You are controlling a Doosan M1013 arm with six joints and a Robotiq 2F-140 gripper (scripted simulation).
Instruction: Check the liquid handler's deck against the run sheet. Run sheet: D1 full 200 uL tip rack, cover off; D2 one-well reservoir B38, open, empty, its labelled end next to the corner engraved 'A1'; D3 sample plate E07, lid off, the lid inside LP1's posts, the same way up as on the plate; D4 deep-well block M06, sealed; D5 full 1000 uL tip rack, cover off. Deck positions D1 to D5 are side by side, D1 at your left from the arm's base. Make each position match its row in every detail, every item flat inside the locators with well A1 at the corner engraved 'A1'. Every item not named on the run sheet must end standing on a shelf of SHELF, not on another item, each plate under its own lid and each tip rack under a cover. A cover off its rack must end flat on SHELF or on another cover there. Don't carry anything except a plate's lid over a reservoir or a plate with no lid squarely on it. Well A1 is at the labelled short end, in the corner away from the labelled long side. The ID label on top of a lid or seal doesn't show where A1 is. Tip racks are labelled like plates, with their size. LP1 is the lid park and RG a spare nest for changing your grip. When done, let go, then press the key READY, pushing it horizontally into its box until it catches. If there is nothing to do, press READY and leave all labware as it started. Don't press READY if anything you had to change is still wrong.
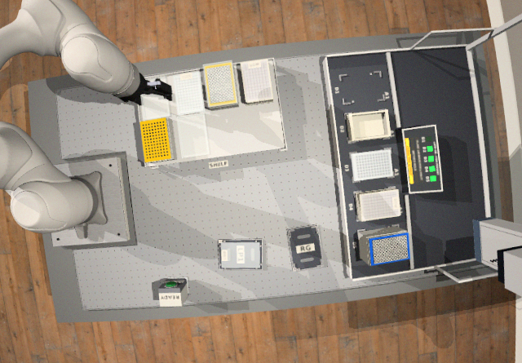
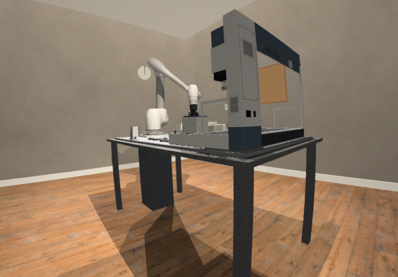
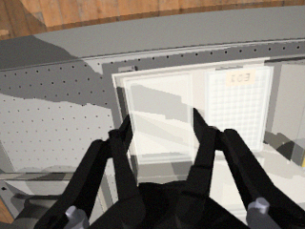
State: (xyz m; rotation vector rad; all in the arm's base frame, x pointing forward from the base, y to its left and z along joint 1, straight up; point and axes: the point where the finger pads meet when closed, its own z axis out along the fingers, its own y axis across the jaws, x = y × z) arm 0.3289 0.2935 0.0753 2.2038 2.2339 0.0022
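Observation:
My gripper [image 1: 162, 93] [image 3: 161, 118] [image 2: 193, 111] is at the rear left corner of SHELF [image 1: 253, 123], shut on a clear cover [image 1: 153, 107] [image 3: 159, 140] that sits low over the shelf there. An uncovered yellow tip rack [image 1: 156, 139] stands just in front of it. A white lidded plate [image 1: 188, 92] [image 3: 238, 105] stands beside the cover. On the deck, D1 [image 1: 363, 87] holds nothing, D2 holds an open cream reservoir [image 1: 368, 125], D3 an open well plate [image 1: 371, 165], D4 a sealed block [image 1: 378, 204], and D5 a blue-framed tip rack [image 1: 388, 247].
SHELF also holds a yellow-framed tip rack [image 1: 219, 84], another plate [image 1: 257, 81] and a second clear cover [image 1: 192, 135]. LP1 [image 1: 240, 254], RG [image 1: 306, 248] and the READY key [image 1: 170, 292] stand near the table's front. The handler's gantry [image 2: 240, 75] rises over the deck.

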